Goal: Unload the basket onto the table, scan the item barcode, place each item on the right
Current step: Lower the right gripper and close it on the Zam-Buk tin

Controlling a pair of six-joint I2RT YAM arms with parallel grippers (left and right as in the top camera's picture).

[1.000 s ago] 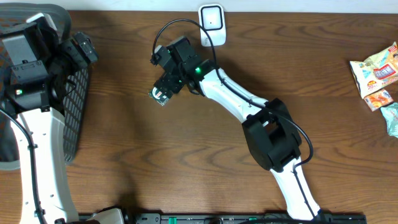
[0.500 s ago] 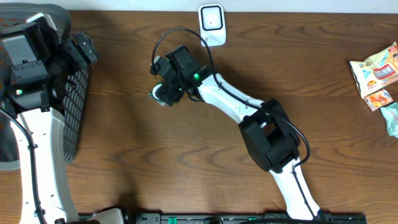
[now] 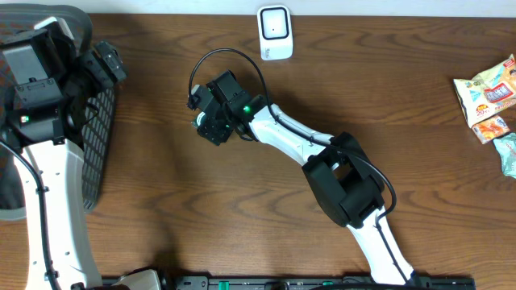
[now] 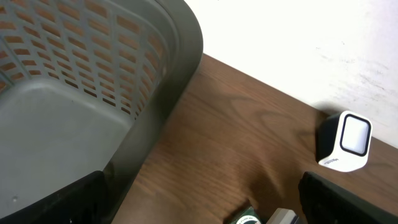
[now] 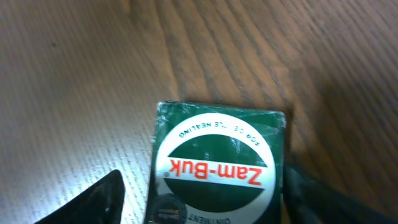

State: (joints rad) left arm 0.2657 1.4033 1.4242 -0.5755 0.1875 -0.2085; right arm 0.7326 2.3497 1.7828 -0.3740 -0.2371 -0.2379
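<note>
Two changes in the last second: the right gripper (image 5: 205, 186) has shifted further from the scanner (image 3: 274, 32) and settled over the Zam-Buk box (image 5: 217, 162), and its jaws have narrowed.

The box lies flat on the table (image 3: 161, 209), label up, between the right fingers. The jaws are still spread. There's bare wood between one finger and the box, and the other finger sits at or near the box edge, so no pinch yet. My read is pick in progress, scan not done. You'd still need to close, lift and carry it to the scanner.

The left gripper (image 4: 199, 196) hangs spread wide and empty by the basket (image 4: 155, 93).

Hard to see:
- No barcode shows on any visible face.
- From overhead the wrist covers almost the whole box.
- The left wrist view catches only a green corner at the bottom edge.
- The right fingers are cropped and blurred, so you can't confirm contact.
</note>
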